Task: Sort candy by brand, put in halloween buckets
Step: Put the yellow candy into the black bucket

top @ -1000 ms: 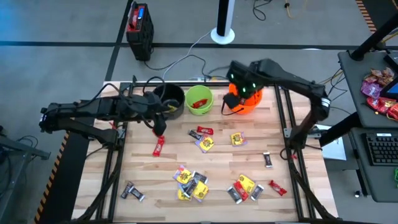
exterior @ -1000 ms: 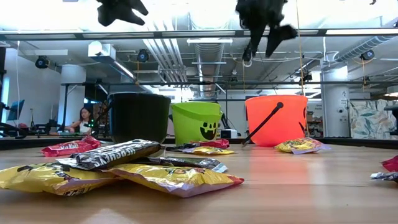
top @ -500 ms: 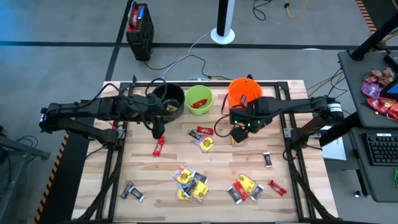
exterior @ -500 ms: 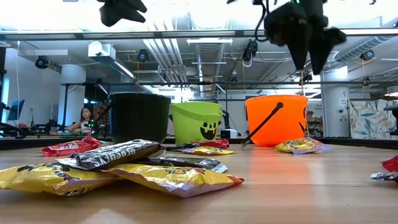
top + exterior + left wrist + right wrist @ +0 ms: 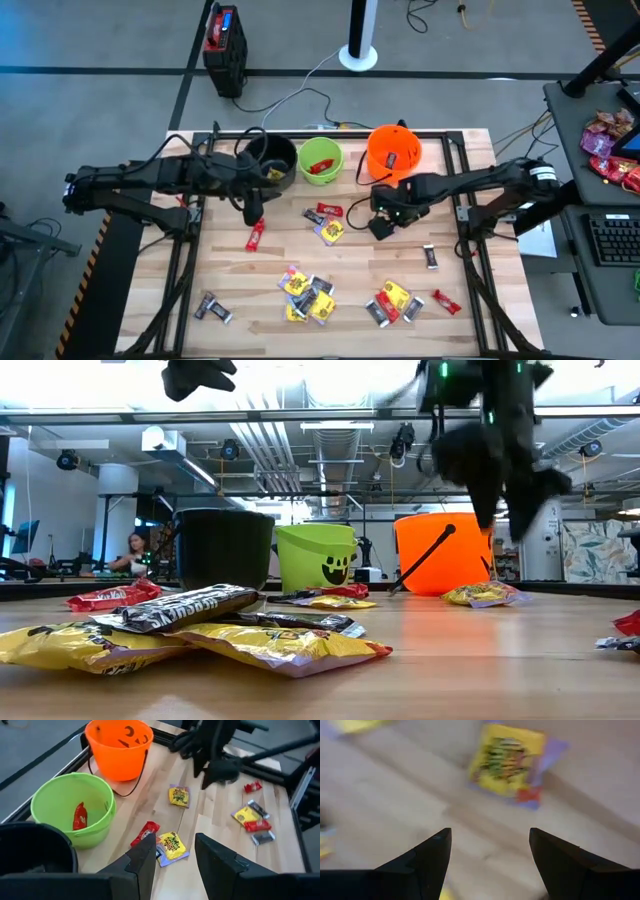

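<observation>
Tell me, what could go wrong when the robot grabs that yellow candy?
The right gripper has its fingers open above the yellow packet, which lies flat on the wooden table, so the fingers might slide over it without gripping. The orange bucket stands close behind the right arm; lifting carelessly could knock it. The left gripper is near the black bucket.

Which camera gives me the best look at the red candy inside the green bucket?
The left wrist view: it looks into the green bucket and shows the red candy clearly. High view shows it small; low view only the bucket's wall; right wrist view misses it.
</observation>
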{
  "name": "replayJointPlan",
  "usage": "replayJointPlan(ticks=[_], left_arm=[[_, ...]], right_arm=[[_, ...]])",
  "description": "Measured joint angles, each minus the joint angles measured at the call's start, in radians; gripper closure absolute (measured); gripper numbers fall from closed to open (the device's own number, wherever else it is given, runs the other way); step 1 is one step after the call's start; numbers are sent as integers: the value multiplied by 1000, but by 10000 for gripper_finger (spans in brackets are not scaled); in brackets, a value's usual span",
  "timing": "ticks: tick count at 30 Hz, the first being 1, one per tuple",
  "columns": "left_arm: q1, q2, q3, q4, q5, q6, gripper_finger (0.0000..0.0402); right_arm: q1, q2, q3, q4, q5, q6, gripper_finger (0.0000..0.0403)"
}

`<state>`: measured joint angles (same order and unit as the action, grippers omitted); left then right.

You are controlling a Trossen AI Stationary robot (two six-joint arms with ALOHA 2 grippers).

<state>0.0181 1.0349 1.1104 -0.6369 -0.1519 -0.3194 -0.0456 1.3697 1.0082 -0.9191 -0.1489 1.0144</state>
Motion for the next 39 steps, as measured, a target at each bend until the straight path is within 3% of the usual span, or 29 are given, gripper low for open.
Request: replayJointPlan(ticks=[3,6,9,15,19,25,33,39], left_arm=[[1,-16,24,16,-6,-8,281],[27,-30,65,14,-29,21,281],[79,-33,96,8,-51,65,282],[241,-18,143,8,-75,155,282],[367,4,173,8,-60,173,282],[499,20,183,0,-24,175,282],[574,55,185,0,-22,170,282],[615,74,185,-1,-25,172,282]], right_arm=[[-3,-62,121,5,18,10,147],[-65,-92,274,-39,158,-50,154],[-196,-71,416,-97,260,-198,161],[-496,71,628,-115,219,-508,175],[-622,183,722,-261,172,-605,177],[-683,301,758,-493,140,-686,177],[-730,421,741,-458,107,-745,177],[-739,433,741,-455,64,-776,177]])
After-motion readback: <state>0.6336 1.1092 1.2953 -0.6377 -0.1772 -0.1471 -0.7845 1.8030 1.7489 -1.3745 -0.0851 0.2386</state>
